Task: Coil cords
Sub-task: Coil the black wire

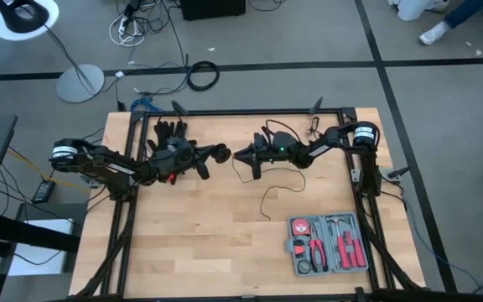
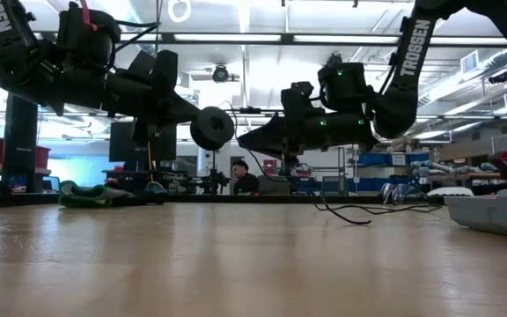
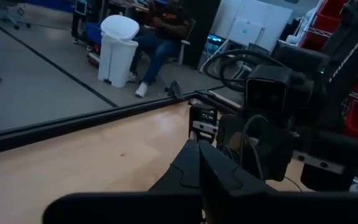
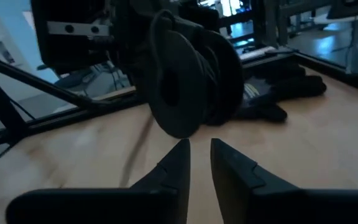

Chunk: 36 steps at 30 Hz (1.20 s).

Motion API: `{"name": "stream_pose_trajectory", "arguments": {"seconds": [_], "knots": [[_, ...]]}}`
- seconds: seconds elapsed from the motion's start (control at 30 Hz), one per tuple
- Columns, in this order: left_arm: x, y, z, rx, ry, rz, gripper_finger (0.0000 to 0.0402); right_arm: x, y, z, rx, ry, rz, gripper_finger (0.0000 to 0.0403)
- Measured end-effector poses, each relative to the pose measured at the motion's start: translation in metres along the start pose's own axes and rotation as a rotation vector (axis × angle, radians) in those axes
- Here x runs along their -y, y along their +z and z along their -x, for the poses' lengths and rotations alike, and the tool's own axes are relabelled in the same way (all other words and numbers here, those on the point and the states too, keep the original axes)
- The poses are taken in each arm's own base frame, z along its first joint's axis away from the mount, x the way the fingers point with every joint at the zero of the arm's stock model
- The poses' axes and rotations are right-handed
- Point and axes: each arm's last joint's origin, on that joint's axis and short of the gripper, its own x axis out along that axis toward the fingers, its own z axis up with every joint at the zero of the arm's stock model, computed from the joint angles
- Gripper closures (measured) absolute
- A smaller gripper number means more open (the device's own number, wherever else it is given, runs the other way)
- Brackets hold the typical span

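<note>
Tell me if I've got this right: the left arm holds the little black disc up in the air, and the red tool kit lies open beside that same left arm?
Not quite. The disc is held up by the left gripper, but the tool kit lies on the right arm's side of the table, as the high view shows.

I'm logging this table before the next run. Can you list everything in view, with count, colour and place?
Disc: one, black, round, held up off the table at the left tool's tip.
Wire: one, thin, black, trailing loose over the table under the right arm.
Glove: one, black, far edge of the table, behind the left arm.
Tool case: one, grey, open, red-handled tools inside, near right part of the table.
Table: one, light wood.
Left tool: shut on the disc, mid-table.
Right tool: slightly parted, facing the disc.
</note>
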Motion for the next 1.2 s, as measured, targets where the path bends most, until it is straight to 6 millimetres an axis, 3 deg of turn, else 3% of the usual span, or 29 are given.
{"name": "stream_pose_trajectory", "arguments": {"seconds": [0.53, 0.8, 1.2], "knots": [[0.001, 0.000, 0.000, -0.011, -0.034, 0.006, 0.0401, 0.000, 0.014, -0.013, 0.013, 0.030, 0.023, 0.0335], [0.001, -0.001, 0.000, -0.030, -0.045, 0.009, 0.0401, 0.002, 0.015, -0.012, 0.010, 0.078, 0.050, 0.0394], [-0.003, -0.013, 0.001, -0.158, -0.028, 0.054, 0.0401, 0.009, 0.017, -0.009, 0.017, 0.088, 0.050, 0.0400]]}}
